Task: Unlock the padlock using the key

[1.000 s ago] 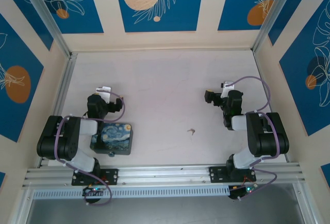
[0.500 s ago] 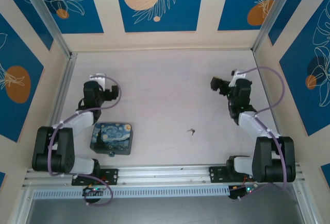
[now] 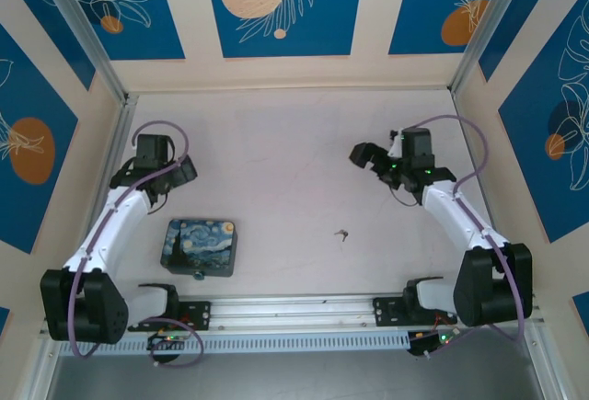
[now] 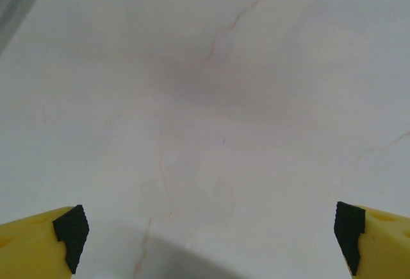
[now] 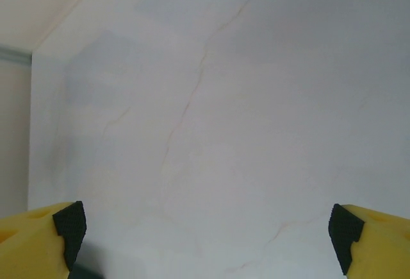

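The key is a tiny grey metal piece lying on the pale table, right of centre near the front. A blue-and-yellow Starry Night tin lies flat at the front left, with a small dark piece at its near edge, too small to identify. My left gripper hovers behind the tin, apart from it. My right gripper hangs behind and to the right of the key, well clear of it. In both wrist views the left gripper and the right gripper are open over bare table.
Aluminium rails run along the near edge by the arm bases. Patterned walls close the table at the back and both sides. A wide stretch of marbled table lies between the two arms.
Both arms have unfolded and stretched out from their bases. The left gripper has moved back and left, away from the tin. The right gripper has swung left. Key and tin have not moved.
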Available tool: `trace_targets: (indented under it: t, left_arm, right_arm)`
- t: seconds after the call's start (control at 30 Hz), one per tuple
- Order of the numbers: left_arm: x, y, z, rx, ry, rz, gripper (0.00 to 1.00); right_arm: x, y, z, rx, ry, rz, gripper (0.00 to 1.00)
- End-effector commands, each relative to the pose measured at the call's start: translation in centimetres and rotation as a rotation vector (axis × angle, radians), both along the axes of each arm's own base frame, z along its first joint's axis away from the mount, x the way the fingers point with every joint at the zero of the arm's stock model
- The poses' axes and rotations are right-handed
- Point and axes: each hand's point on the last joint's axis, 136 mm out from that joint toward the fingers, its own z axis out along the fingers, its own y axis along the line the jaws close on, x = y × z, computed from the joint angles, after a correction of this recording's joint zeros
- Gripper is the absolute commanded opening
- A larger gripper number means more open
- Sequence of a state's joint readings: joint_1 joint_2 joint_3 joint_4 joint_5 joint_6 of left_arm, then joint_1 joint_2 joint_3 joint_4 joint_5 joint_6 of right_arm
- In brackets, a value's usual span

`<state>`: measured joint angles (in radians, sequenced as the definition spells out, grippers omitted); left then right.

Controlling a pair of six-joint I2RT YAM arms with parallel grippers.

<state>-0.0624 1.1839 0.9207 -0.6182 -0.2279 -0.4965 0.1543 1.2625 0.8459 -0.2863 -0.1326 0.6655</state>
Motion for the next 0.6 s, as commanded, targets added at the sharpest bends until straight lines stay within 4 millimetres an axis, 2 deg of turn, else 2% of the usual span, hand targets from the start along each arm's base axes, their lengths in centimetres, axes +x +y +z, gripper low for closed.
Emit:
trace_targets:
  t: [0.0, 0.1, 0.23, 0.43, 0.57]
  left_arm:
    - [-5.4, 0.4, -2.5, -0.087, 0.148, 0.142, 1.00]
    - [-7.1, 0.4, -3.5, -0.113, 0.159, 0.179, 1.00]
    - [-8.1, -0.5, -4.6, -0.161, 0.168, 0.162, 1.00]
    - [-8.4, -4.6, -6.8, -0.364, 0.202, 0.063, 1.00]
    - [-8.2, -7.5, -7.1, -0.466, 0.171, 0.028, 1.00]
  right_arm:
    - [-2.8, 3.2, -0.6, 0.047, 0.116, 0.066, 0.98]
    - [-4.5, 6.1, -1.5, 0.044, 0.151, 0.118, 0.98]
    - [-6.1, 9.0, -3.1, 0.038, 0.193, 0.177, 0.98]
    - [-7.5, 13.0, -4.3, 0.078, 0.264, 0.259, 0.98]
    - [-8.9, 15.8, -4.6, 0.095, 0.308, 0.299, 0.97]
